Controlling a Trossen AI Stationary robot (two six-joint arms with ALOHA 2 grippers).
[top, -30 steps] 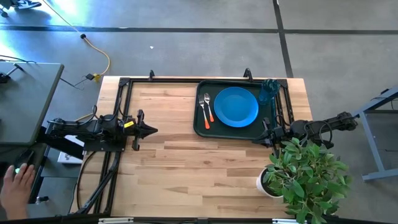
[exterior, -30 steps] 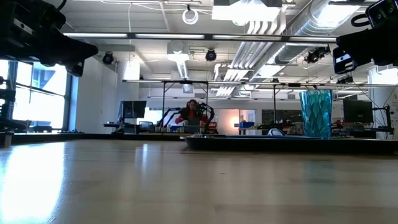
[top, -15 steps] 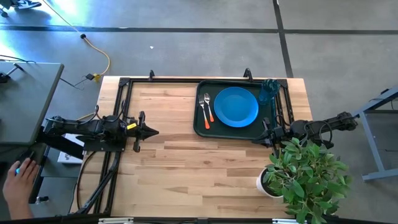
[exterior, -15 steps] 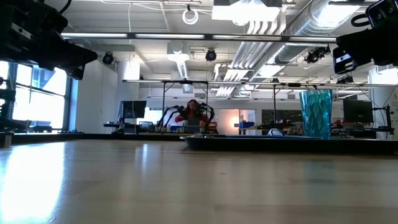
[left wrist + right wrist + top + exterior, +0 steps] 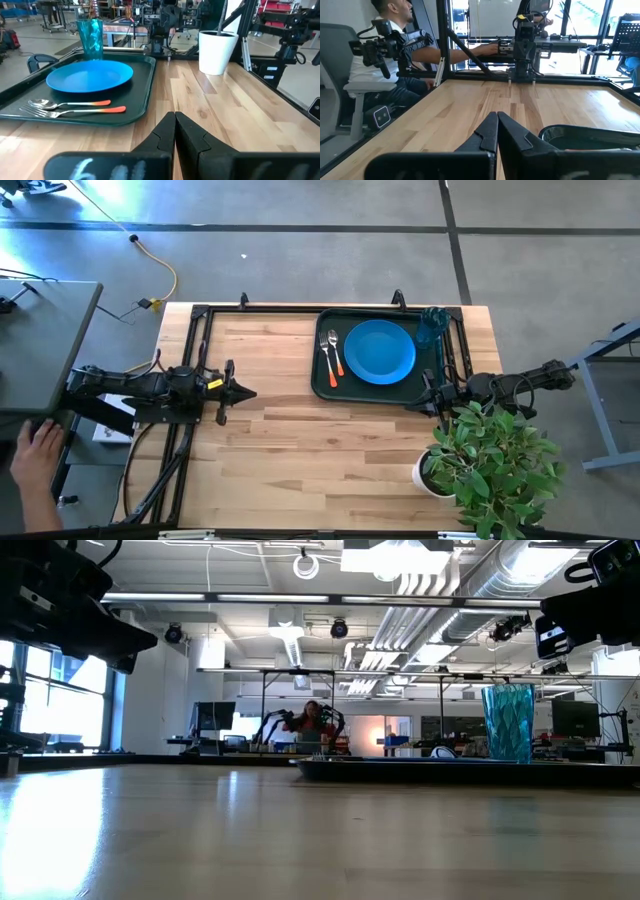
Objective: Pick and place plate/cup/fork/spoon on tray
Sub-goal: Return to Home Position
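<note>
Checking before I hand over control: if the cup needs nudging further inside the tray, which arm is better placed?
Probably the right. The right gripper sits shut at the tray edge, on the cup side; the left gripper, also shut, rests across bare table.

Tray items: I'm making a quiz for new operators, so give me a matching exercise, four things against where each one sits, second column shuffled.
Things:
1. plate
2. cup
3. fork
4. plant pot

Places:
A. on the bare table, off the tray
B. at the tray's edge nearest the left arm, beside the spoon
C. in the middle of the tray
D. in the tray's corner, past the plate as the left wrist view shows it

Pairs: 1-C, 2-D, 3-B, 4-A
</note>
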